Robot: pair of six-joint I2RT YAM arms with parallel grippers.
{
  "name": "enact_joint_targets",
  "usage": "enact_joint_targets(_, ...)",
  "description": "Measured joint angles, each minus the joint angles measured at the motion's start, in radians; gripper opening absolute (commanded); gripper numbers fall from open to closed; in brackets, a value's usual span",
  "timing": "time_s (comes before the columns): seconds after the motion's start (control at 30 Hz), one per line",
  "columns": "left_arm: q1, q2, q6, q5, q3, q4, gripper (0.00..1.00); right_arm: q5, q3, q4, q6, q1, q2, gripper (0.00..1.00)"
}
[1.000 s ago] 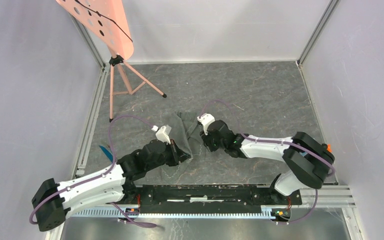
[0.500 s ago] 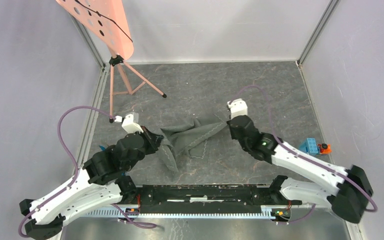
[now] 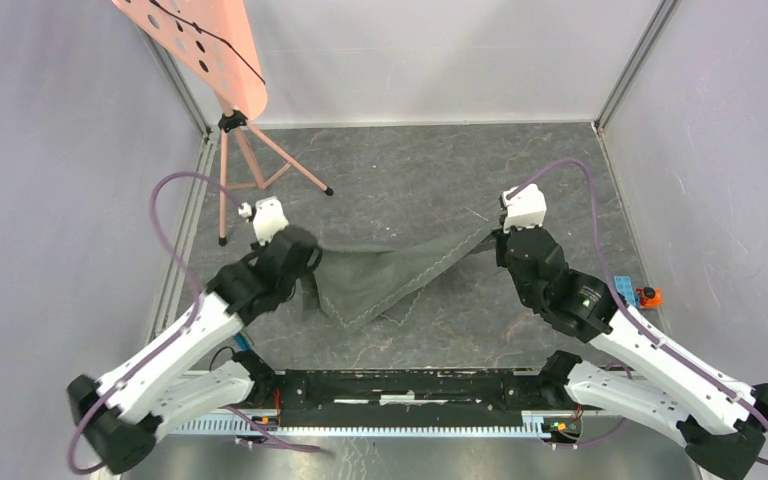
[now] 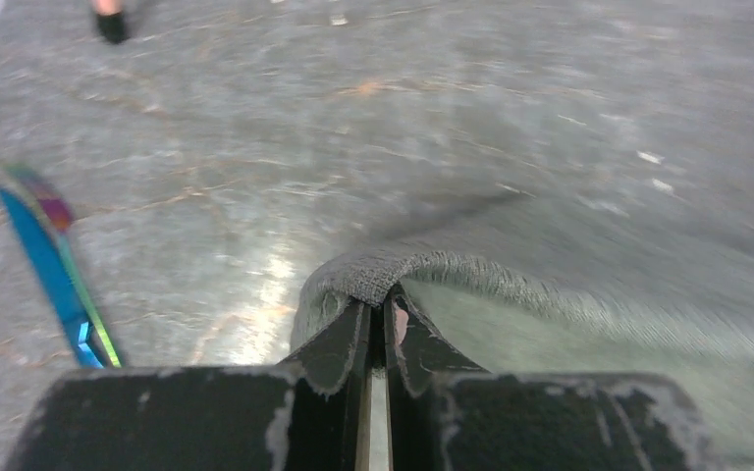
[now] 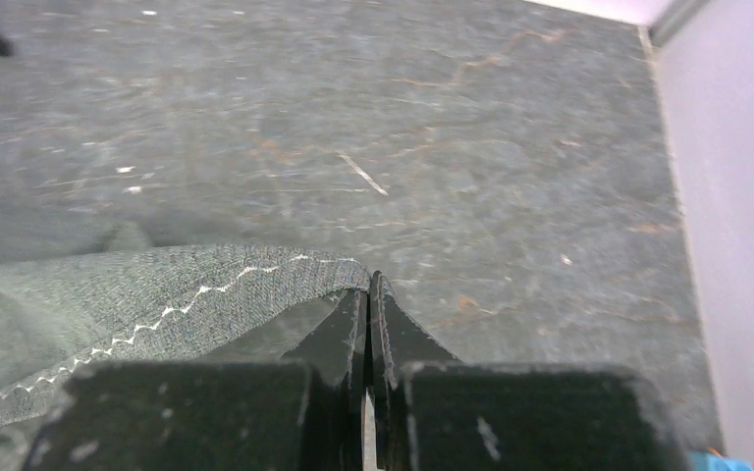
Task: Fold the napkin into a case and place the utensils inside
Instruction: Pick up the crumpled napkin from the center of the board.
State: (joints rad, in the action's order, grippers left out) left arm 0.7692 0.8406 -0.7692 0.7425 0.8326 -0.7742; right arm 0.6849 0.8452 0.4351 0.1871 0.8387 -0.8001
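Observation:
The dark grey napkin (image 3: 390,272) hangs stretched between my two grippers, its lower corner drooping to the slate floor. My left gripper (image 3: 310,262) is shut on the napkin's left corner, which bulges over the fingertips in the left wrist view (image 4: 378,294). My right gripper (image 3: 497,240) is shut on the right corner, whose stitched hem (image 5: 157,319) runs off to the left in the right wrist view. Utensils with blue and green handles (image 4: 54,265) lie on the floor left of my left gripper. In the top view only a blue tip (image 3: 243,343) shows beneath the left arm.
A pink perforated board on a tripod (image 3: 250,150) stands at the back left, with one foot near the left arm. A chunky blue block with an orange part (image 3: 632,293) lies by the right wall. Metal rails edge the floor on both sides.
Both arms have swung apart, left going left and right going right. The napkin went from a bunched heap between them to a sheet pulled taut. The utensils are now mostly hidden under the left arm.

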Motion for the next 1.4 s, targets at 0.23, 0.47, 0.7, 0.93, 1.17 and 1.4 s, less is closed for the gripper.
enact_joint_targets(0.23, -0.246, 0.36, 0.026, -0.047, 0.064, 0.003, 0.64, 0.178, -0.016, 0.045, 0.023, -0.002, -0.067, 0.0)
enact_joint_targets(0.47, -0.224, 0.313, 0.043, -0.266, 0.029, 0.018, 0.72, 0.129, -0.117, -0.048, 0.006, -0.002, -0.079, 0.0)
enact_joint_targets(0.7, 0.063, 0.29, -0.083, -0.438, -0.067, -0.014, 0.62, 0.064, -0.14, -0.126, -0.025, -0.003, -0.086, 0.01)
enact_joint_targets(0.93, 0.141, 0.418, -0.273, -0.447, -0.067, -0.023, 0.59, 0.016, -0.141, -0.172, -0.066, -0.004, -0.12, 0.01)
enact_joint_targets(1.17, 0.142, 0.546, -0.305, -0.452, -0.063, 0.025, 0.6, -0.027, -0.141, -0.195, -0.089, -0.01, -0.133, 0.0)
enact_joint_targets(1.4, 0.143, 0.606, -0.307, -0.454, -0.063, 0.076, 0.58, -0.04, -0.141, -0.203, -0.099, -0.016, -0.134, 0.0)
